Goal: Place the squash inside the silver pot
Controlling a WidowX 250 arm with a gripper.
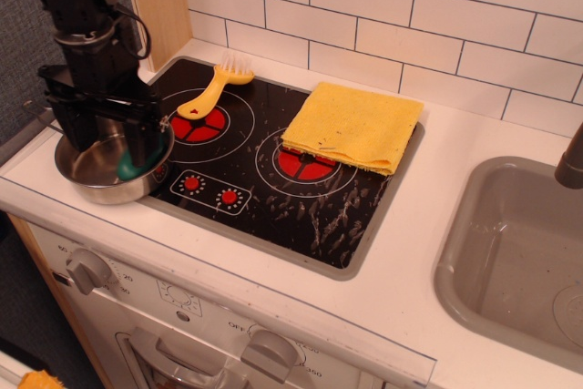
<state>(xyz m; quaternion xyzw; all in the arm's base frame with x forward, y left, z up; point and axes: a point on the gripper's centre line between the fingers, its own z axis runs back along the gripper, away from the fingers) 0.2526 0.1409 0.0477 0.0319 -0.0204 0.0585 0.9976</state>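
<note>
The black pincer (111,138) is seen with fingers spread apart over the shiny round steel pot (100,179). The small teal-green plastic squash (127,168) lies inside it, beside the right finger.

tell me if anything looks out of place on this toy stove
Two things: the folded yellow cloth covers part of a red burner ring, and the yellow plastic brush lies across the other burner's edge. Nothing looks spilled, but the stovetop is scuffed at its front right.

- End effector (111,138) covers most of the squash (127,168); only a teal bit shows.
- Pot (91,175) handle partly hidden.
- Sink (474,261) cut off at 3 o'clock.
</note>
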